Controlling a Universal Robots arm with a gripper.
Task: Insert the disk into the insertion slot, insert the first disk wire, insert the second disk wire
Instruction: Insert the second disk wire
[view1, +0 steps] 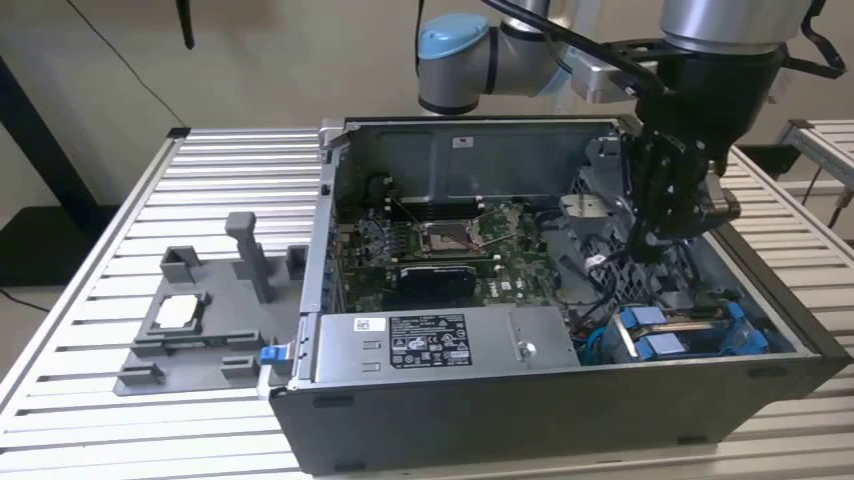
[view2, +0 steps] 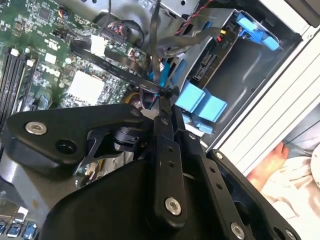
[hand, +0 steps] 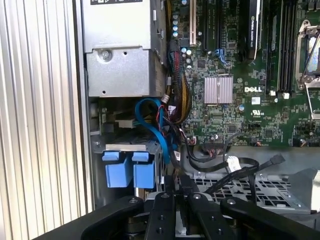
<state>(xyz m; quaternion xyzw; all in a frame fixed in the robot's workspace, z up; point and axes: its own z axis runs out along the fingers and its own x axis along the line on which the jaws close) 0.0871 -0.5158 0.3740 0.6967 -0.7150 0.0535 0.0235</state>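
Observation:
The disk (view1: 683, 322), in its blue carrier, sits in the insertion slot (view1: 755, 338), a grey metal cage at the near corner of the open computer case on the exterior view's right. The carrier's blue tabs (hand: 127, 169) (view2: 202, 104) face into the case. My gripper (view1: 643, 243) hangs inside the case, just above and beside the cage. In the second wrist view the gripper (view2: 164, 97) is shut on a thin black wire (view2: 156, 45) that runs away over the motherboard. The gripper (hand: 179, 183) is close to the tabs. A blue cable (hand: 154, 131) loops near the cage.
The long grey power-supply box (view1: 441, 342) lies along the case's near wall. The motherboard (view1: 441, 250) covers part of the case floor. A grey fixture tray with upright posts (view1: 200, 325) stands on the slatted table (view1: 94, 300) at the exterior view's left. Loose black cables (hand: 240, 170) cross a perforated bracket.

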